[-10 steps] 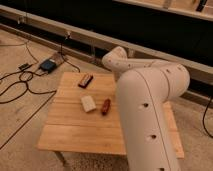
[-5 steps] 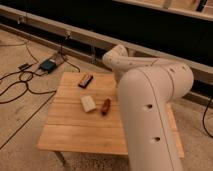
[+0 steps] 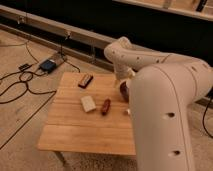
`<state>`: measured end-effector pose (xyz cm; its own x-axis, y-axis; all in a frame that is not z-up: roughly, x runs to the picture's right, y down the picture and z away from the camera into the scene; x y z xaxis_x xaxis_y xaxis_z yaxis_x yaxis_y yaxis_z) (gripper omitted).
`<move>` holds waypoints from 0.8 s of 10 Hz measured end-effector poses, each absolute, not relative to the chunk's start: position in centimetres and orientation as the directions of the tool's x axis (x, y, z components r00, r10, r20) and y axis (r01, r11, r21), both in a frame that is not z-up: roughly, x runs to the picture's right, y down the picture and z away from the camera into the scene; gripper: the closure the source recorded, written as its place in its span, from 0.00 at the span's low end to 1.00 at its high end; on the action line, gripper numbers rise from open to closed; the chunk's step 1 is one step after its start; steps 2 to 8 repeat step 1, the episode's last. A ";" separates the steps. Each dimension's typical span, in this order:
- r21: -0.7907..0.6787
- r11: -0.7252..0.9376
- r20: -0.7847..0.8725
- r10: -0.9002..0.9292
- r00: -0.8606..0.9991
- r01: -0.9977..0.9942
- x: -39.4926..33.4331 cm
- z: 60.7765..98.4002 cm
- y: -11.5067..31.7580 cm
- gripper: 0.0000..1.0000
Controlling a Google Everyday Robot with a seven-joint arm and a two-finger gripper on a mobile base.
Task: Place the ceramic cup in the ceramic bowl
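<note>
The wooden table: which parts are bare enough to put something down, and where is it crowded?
The wooden table is bare along its near edge and left side, below the pale block and sausage-shaped item. The right side is crowded: the ceramic bowl sits there, with the arm over it. The tool is partly hidden there.

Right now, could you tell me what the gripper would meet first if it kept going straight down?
Probably the bowl. The gripper is partly hidden behind the arm, apparently right above the bowl's visible edge; depth is unclear.

White arm (image 3: 165, 95) bent forward; gripper partly hidden behind it.
</note>
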<state>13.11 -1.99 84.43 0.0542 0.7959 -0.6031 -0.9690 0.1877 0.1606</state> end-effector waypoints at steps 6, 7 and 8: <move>0.160 0.188 -0.602 0.796 0.055 -0.969 13.0 84.4 -2.0 0.20; 0.160 0.188 -0.602 0.796 0.055 -0.969 13.0 84.4 -2.0 0.20; 0.160 0.188 -0.602 0.796 0.055 -0.969 13.0 84.4 -2.0 0.20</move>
